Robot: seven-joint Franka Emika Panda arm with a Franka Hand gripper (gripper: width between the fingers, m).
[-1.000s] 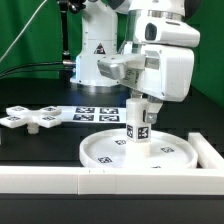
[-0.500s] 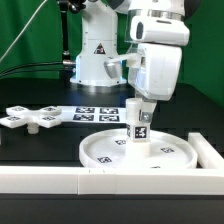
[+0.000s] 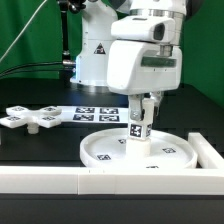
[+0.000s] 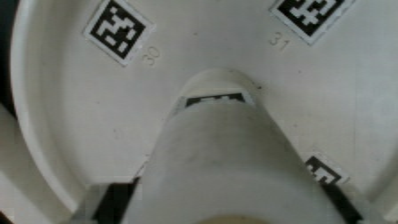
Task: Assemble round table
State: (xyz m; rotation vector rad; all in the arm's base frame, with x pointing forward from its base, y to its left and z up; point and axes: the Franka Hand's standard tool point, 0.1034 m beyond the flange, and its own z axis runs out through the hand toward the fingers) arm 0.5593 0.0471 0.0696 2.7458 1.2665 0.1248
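The large round disc (image 3: 138,151) lies on the black table near the front border wall. The short thick post (image 3: 138,128) stands upright at its middle, tags on its side. My gripper (image 3: 143,108) comes down from above and is shut on the post's upper part. In the wrist view the post (image 4: 217,150) fills the middle, with a dark finger (image 4: 121,198) on each side against it, and the disc (image 4: 196,35) with its tags lies behind. The flat cross-shaped piece (image 3: 28,117) lies at the exterior view's left, apart from the disc.
The marker board (image 3: 92,112) lies flat behind the disc. A long white border wall (image 3: 60,178) runs along the front and turns up the exterior view's right (image 3: 210,152). The robot base (image 3: 92,55) stands at the back.
The wrist has turned about the post's axis, so the hand's broad face now faces the camera. The post stays upright on the disc in the same place.
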